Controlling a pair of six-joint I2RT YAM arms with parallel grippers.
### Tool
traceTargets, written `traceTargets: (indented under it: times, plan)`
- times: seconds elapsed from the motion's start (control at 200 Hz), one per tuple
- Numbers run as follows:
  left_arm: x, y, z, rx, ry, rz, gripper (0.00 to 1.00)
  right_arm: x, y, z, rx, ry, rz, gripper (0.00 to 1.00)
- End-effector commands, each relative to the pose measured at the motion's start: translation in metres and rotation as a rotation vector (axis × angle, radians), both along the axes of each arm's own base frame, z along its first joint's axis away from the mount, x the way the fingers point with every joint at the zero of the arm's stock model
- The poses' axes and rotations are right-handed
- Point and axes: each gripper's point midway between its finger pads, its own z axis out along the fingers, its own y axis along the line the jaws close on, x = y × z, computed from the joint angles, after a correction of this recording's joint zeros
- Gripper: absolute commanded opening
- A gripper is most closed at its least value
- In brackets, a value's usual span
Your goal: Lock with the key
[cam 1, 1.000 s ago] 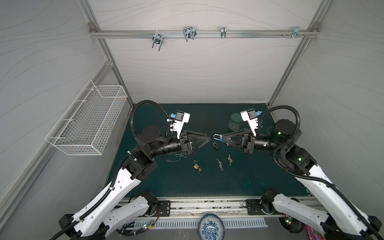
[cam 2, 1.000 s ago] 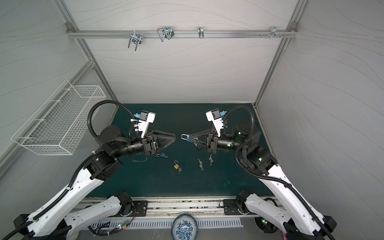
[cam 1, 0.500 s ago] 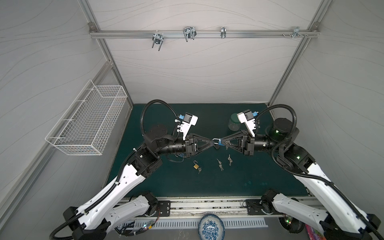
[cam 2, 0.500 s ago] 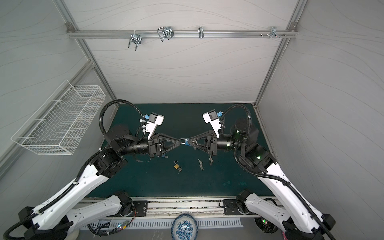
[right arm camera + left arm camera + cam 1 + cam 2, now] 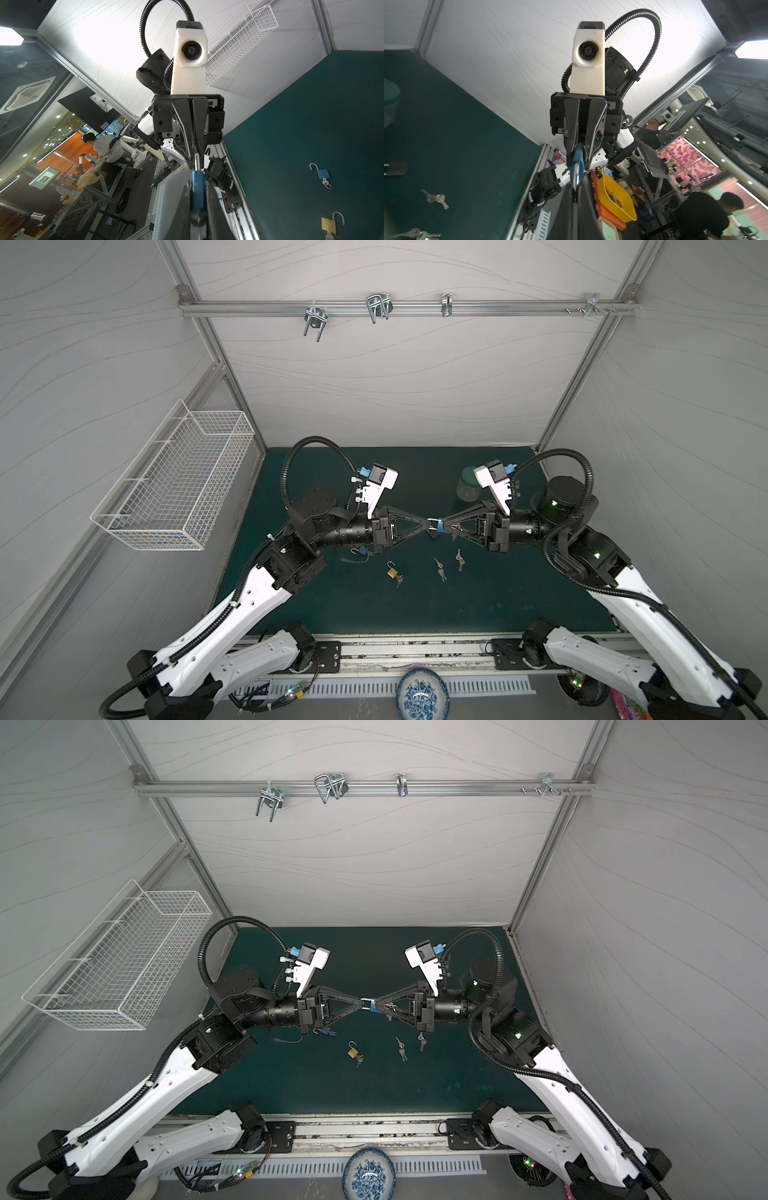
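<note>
the small blue padlock [image 5: 441,526] lay left-to-right in mid-air, right gripper [image 5: 446,526] clamped on its body, left gripper [image 5: 428,524] pinching its silver shackle [image 5: 196,163].

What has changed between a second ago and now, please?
The left gripper moved in toward the middle and closed on the shackle of the blue padlock. The right gripper kept its hold on the padlock's body. The brass padlock and loose keys did not move.
</note>
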Motion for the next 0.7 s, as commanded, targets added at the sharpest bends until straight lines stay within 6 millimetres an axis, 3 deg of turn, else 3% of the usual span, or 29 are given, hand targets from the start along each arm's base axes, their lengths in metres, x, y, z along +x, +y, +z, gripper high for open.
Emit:
traceTargets:
  times: [0.0,0.225,0.435,0.695]
  plan:
    - [-0.008,0.001,0.028,-0.056,-0.079,-0.024,0.00,-0.003,-0.003,0.009,0.018,-0.033,0.006,0.00]
    - [-0.010,-0.005,0.020,-0.027,-0.082,-0.032,0.00,-0.003,-0.002,0.016,0.046,-0.033,0.008,0.00]
    - [-0.010,-0.013,-0.001,0.036,-0.080,-0.033,0.00,-0.003,0.001,0.023,0.079,-0.006,0.035,0.00]
    - [-0.012,-0.017,-0.004,0.052,-0.088,-0.037,0.00,0.003,0.004,0.015,0.055,0.004,0.014,0.00]
